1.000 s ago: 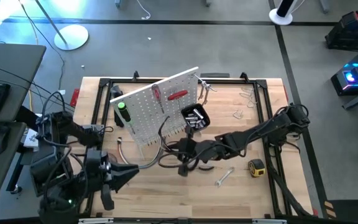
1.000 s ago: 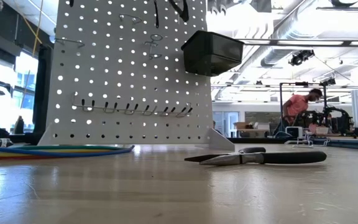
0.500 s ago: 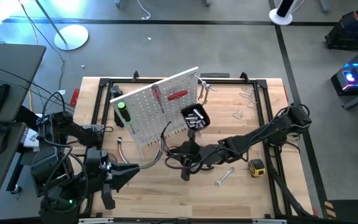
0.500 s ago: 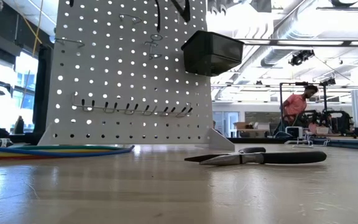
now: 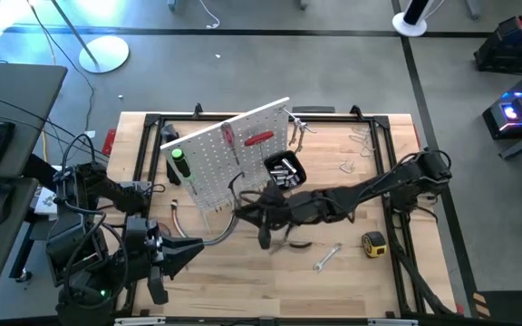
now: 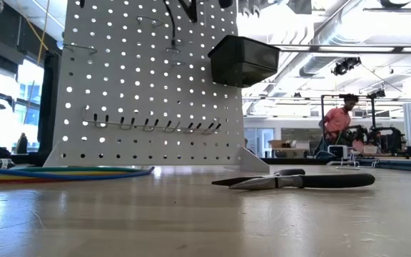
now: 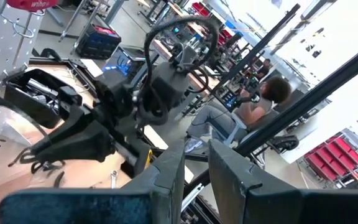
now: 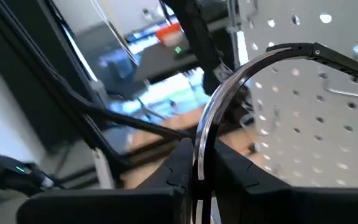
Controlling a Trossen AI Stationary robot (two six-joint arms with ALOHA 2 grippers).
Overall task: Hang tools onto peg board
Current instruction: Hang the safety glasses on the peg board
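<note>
Black-handled curved tool (image 8: 241,81), pinched in the right end effector (image 5: 263,210), is up at the peg board (image 5: 216,158) at frame centre, nearing a hook.

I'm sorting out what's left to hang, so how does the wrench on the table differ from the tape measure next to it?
The wrench is silver, long and thin, and lies at a slant. The tape measure is yellow and black, compact and boxy. The tape measure sits to the right of the wrench, closer to the table's right edge. Both lie flat on the wooden table, apart from each other, and neither is on the peg board yet.
</note>
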